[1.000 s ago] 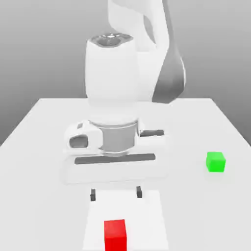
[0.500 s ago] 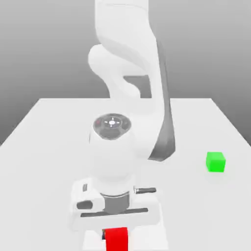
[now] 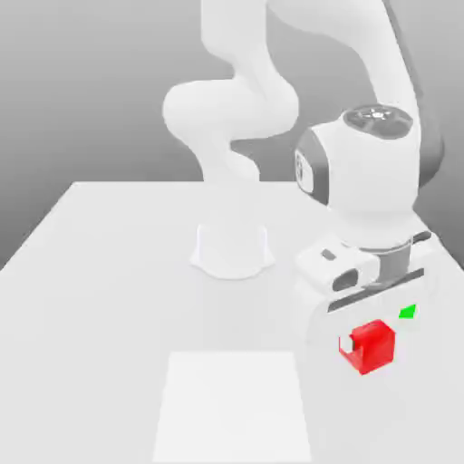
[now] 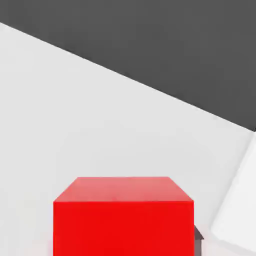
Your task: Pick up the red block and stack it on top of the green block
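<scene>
Nearest the exterior camera, a paler white rectangular patch (image 3: pixel 234 403) is lying flat on the white table (image 3: pixel 100 272), close to the table's front edge and with nothing standing on it. Just beyond it, toward the exterior view's right, the gripper (image 3: pixel 367 347) is hanging from the white robot arm (image 3: pixel 362 172) and is clamping narrowly on the red block (image 3: pixel 370 346), which is tilting slightly and appearing lifted clear of the table. A small white fingertip is showing against the block's side facing the exterior view's left.

Just behind and above the red block in the picture, a small sliver of the green block (image 3: pixel 408 312) is peeking out from behind the robot's hand, near the table's edge on the exterior view's right.

Farther back, the arm's round white base (image 3: pixel 232 249) is sitting at mid-table, and the arm is curving up and over toward the exterior view's right. The table's half on the exterior view's left is lying open, with broad room out to its edge.

Meanwhile the hand view is showing the red block (image 4: pixel 123 215) up close, a dark finger pad (image 4: pixel 198 239) touching its side, the white table (image 4: pixel 100 125) stretching beyond it to a straight far edge, and dark background past that edge.
</scene>
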